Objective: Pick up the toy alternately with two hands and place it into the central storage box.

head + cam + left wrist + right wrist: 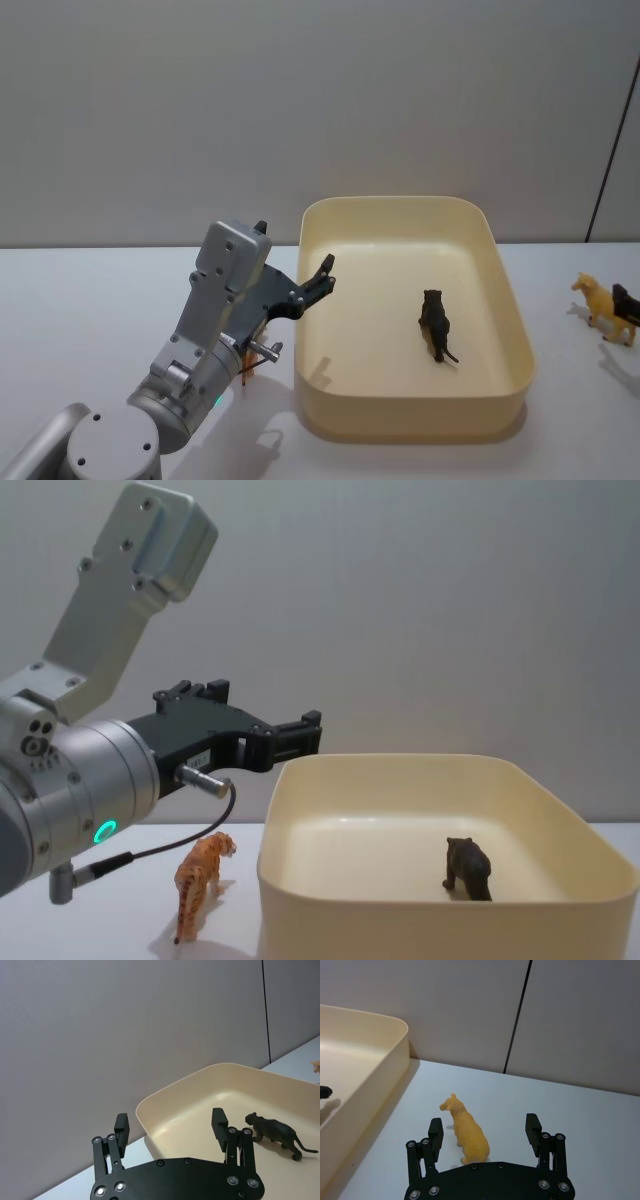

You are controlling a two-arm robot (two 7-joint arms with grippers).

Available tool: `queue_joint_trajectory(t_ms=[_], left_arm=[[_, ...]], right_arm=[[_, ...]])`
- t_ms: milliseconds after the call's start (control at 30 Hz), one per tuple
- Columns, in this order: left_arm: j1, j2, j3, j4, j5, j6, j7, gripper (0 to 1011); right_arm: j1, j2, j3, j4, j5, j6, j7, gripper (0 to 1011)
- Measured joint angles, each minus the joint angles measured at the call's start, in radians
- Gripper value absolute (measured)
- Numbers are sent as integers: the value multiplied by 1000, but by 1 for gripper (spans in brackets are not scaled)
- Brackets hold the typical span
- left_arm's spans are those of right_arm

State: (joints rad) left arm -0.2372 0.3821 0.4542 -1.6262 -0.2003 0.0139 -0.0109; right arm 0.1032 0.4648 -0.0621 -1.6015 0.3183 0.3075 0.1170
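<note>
On the counter under the left arm: tiger toy (200, 885) standing | left pincer (170, 1120) apart, empty, at the left rim of the central storage box (400, 203) | dark toy (468, 868) inside | right pincer (484, 1125) apart, just behind yellow toy (467, 1135) | risk: an off-centre close likely topples it

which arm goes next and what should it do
Probably the right gripper: ease forward and close on the yellow toy animal, which stands just ahead of its open fingers. The left gripper is open and empty by the storage box, where a dark toy already stands.
</note>
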Motion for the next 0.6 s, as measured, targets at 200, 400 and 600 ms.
queue_joint_trajectory(t_ms=[200,400,600], left_arm=[[0,0,0,0,0,0,0,1001],[0,0,0,0,0,0,0,1001],[0,0,0,0,0,0,0,1001]], right_arm=[[0,3,0,25,-12,1,7,1001],[20,-6,-10,69,-32,-1,21,1001],[52,-23,-25,129,-56,-7,31,1001]])
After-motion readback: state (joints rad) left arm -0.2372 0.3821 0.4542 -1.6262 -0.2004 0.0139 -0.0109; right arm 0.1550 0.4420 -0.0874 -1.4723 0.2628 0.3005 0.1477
